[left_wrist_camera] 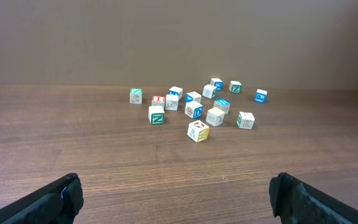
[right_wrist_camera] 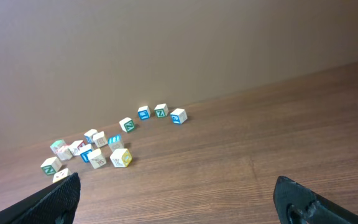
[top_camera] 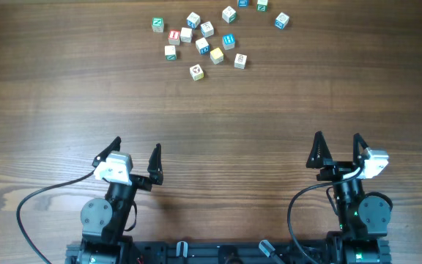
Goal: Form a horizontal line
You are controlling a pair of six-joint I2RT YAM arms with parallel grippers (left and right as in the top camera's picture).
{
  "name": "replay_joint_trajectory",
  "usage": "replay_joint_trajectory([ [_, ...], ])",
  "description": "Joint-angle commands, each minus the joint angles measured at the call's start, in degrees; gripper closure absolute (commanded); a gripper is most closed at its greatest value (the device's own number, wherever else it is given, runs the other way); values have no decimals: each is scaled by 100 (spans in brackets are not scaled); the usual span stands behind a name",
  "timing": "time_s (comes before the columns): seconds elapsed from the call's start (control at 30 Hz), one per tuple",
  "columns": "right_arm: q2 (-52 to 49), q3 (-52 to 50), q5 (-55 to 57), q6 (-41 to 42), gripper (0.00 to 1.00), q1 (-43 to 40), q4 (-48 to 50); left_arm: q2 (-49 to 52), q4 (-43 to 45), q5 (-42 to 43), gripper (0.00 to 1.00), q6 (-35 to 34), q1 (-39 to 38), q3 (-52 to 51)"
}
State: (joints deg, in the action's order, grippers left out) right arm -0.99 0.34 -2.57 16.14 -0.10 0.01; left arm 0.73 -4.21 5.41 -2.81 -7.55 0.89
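Several small wooden letter cubes lie scattered in a loose cluster at the far middle of the table. No horizontal line shows among them. In the left wrist view the cluster lies well ahead, and the nearest cube carries a yellow side. The right wrist view has the cubes far off to the left. My left gripper is open near the front, holding nothing. At the front right, my right gripper is also open and holds nothing.
Bare wooden table stretches between the grippers and the cubes. A black cable loops at the front left beside the left arm's base. Three cubes sit apart at the cluster's far right. A plain wall stands behind the table.
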Motion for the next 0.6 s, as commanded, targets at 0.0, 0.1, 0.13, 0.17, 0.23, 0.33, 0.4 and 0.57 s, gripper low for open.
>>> replay_joint_trajectory([
  [0.0,57,-4,-76,-98,0,-31,11,-46,15,-76,0,68,-22,-57],
  [0.1,57,-4,-76,-98,0,-31,11,-46,15,-76,0,70,-22,-57],
  [0.13,57,-4,-74,-98,0,-31,11,-46,15,-76,0,68,-22,-57],
  [0.17,57,-4,-74,-98,0,-31,9,-46,15,-76,0,70,-22,-57],
  [0.23,57,-4,-74,-98,0,-31,11,-46,15,-76,0,68,-22,-57],
  [0.33,57,-4,-74,-98,0,-31,11,-46,15,-76,0,70,-22,-57],
  [0.4,57,-4,-74,-96,0,-31,11,-46,15,-76,0,70,-22,-57],
  [0.57,57,-4,-74,-96,1,-31,11,-46,15,-76,0,70,-22,-57],
])
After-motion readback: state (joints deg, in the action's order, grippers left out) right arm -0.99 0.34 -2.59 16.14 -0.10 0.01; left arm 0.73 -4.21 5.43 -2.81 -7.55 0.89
